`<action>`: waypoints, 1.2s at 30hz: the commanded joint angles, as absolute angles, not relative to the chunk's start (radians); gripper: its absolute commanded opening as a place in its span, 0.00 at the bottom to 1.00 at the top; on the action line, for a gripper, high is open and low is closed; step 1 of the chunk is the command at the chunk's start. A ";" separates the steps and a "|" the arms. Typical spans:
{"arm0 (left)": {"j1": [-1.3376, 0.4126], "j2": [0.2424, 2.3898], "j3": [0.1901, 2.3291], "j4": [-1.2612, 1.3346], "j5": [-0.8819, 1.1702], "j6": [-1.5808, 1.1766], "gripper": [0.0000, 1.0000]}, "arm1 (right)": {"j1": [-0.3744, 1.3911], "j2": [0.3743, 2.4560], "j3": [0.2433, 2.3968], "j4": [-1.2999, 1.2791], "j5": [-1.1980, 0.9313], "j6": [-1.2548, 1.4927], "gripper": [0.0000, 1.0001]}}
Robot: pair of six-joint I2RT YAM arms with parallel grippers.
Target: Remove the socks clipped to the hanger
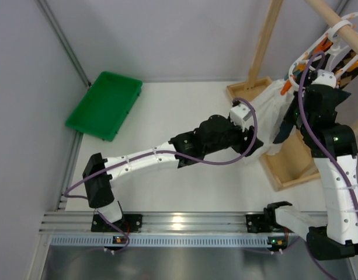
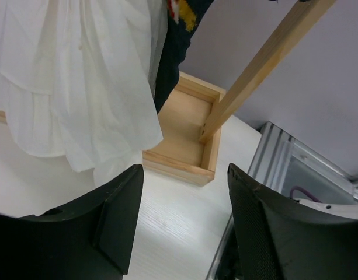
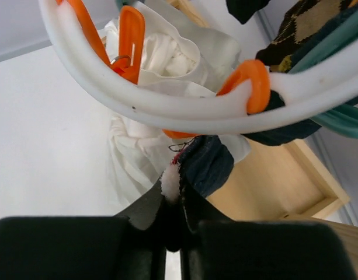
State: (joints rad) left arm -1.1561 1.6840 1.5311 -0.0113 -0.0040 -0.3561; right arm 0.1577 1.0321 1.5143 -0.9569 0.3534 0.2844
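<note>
1. Where the right claw meets the laundry, we see its two fingers pressed together on the lower edge of a dark sock, with a tuft of white fluff caught at the pinch.
2. Directly above this claw curves the white ring of the hanger. An orange clip sits on the ring up and to the claw's right, and the pinched sock hangs beneath the ring.
3. Farther up and right of the claw, we note an argyle sock.
4. Behind the pinched sock, to the claw's left, hangs a white cloth.
5. We find the left claw with its fingers spread wide, the table showing between them.
6. Ahead of the left claw sits a wooden base. The white cloth hangs ahead and to its left, and the pinched dark sock hangs just right of the cloth.
</note>
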 commanded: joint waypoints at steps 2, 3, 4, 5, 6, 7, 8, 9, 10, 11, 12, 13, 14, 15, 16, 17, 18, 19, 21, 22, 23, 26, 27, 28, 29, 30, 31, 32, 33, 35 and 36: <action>-1.172 1.738 1.597 0.101 -0.120 -0.210 0.69 | 0.141 1.068 1.588 -0.937 0.281 0.310 0.00; -1.172 1.759 1.615 0.110 -0.133 -0.180 0.71 | 0.141 1.078 1.592 -0.945 0.269 0.316 0.00; -1.172 1.770 1.623 0.121 -0.155 -0.163 0.74 | 0.143 1.080 1.597 -0.956 0.259 0.319 0.00; -1.172 1.782 1.635 0.130 -0.152 -0.144 0.80 | 0.141 1.080 1.600 -0.957 0.253 0.331 0.00; -1.172 1.808 1.653 0.130 -0.146 -0.114 0.82 | 0.143 1.077 1.601 -0.960 0.232 0.339 0.00; -1.172 1.821 1.684 0.129 -0.140 -0.101 0.84 | 0.141 1.075 1.603 -0.965 0.219 0.350 0.00; -1.172 1.839 1.696 0.132 -0.140 -0.094 0.86 | 0.141 1.072 1.608 -0.965 0.206 0.353 0.00; -1.172 1.847 1.706 0.135 -0.146 -0.077 0.87 | 0.143 1.069 1.611 -0.969 0.181 0.356 0.00; -1.172 1.856 1.729 0.135 -0.155 -0.071 0.87 | 0.143 1.069 1.614 -0.976 0.172 0.367 0.00; -1.172 1.873 1.741 0.137 -0.172 -0.063 0.88 | 0.143 1.068 1.621 -0.989 0.163 0.367 0.00; -1.172 1.881 1.750 0.135 -0.173 -0.043 0.88 | 0.143 1.068 1.624 -0.995 0.144 0.368 0.00; -1.172 1.887 1.761 0.137 -0.169 -0.032 0.88 | 0.141 1.068 1.629 -0.999 0.135 0.374 0.00; -1.172 1.894 1.775 0.137 -0.144 -0.025 0.88 | 0.141 1.066 1.632 -1.006 0.124 0.374 0.00; -1.172 1.902 1.779 0.143 -0.123 -0.009 0.87 | 0.143 1.065 1.635 -1.009 0.105 0.377 0.00; -1.172 1.902 1.779 0.149 -0.108 -0.009 0.85 | 0.143 1.065 1.637 -1.011 0.094 0.383 0.00; -1.172 1.905 1.778 0.158 -0.086 -0.009 0.85 | 0.143 1.063 1.641 -1.015 0.084 0.385 0.00; -1.172 1.907 1.779 0.166 -0.083 -0.009 0.85 | 0.143 1.060 1.644 -1.020 0.063 0.388 0.00; -1.170 1.910 1.782 0.173 -0.078 -0.008 0.83 | 0.143 1.060 1.646 -1.022 0.051 0.393 0.00; -1.172 1.922 1.804 0.176 -0.072 0.020 0.82 | 0.143 1.058 1.647 -1.026 0.022 0.399 0.00; -1.170 1.928 1.812 0.175 -0.072 0.018 0.81 | 0.141 1.058 1.649 -1.026 0.014 0.403 0.00; -1.170 1.940 1.819 0.173 -0.071 0.020 0.76 | 0.143 1.060 1.655 -1.028 0.005 0.406 0.00; -1.167 1.966 1.848 0.173 -0.051 0.020 0.68 | 0.143 1.058 1.670 -1.031 -0.024 0.414 0.00; -1.167 1.973 1.862 0.173 -0.051 0.015 0.65 | 0.143 1.058 1.675 -1.034 -0.029 0.416 0.00; -1.164 1.979 1.865 0.175 -0.046 0.009 0.62 | 0.143 1.058 1.680 -1.041 -0.032 0.417 0.00; -1.157 1.988 1.868 0.173 -0.041 0.005 0.49 | 0.143 1.057 1.689 -1.043 -0.032 0.417 0.00; -1.154 1.990 1.871 0.173 -0.029 -0.006 0.40 | 0.143 1.057 1.695 -1.046 -0.034 0.416 0.00; -1.149 1.996 1.873 0.175 -0.025 -0.029 0.27 | 0.141 1.057 1.704 -1.052 -0.034 0.416 0.00; -1.141 2.000 1.875 0.173 -0.026 -0.035 0.17 | 0.141 1.054 1.709 -1.054 -0.031 0.413 0.02; -1.140 2.003 1.878 0.172 -0.035 -0.037 0.00 | 0.143 1.054 1.713 -1.058 -0.028 0.410 0.07; -1.138 1.993 1.872 0.172 -0.064 -0.049 0.00 | 0.141 1.054 1.730 -1.066 0.021 0.397 0.37; -1.137 1.987 1.864 0.172 -0.058 -0.052 0.00 | 0.143 1.052 1.733 -1.066 0.041 0.388 0.48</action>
State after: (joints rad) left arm -1.1458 1.9949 1.8389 0.1383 -0.0486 -0.0334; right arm 0.1524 1.0737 1.6760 -1.0515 0.0185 0.4053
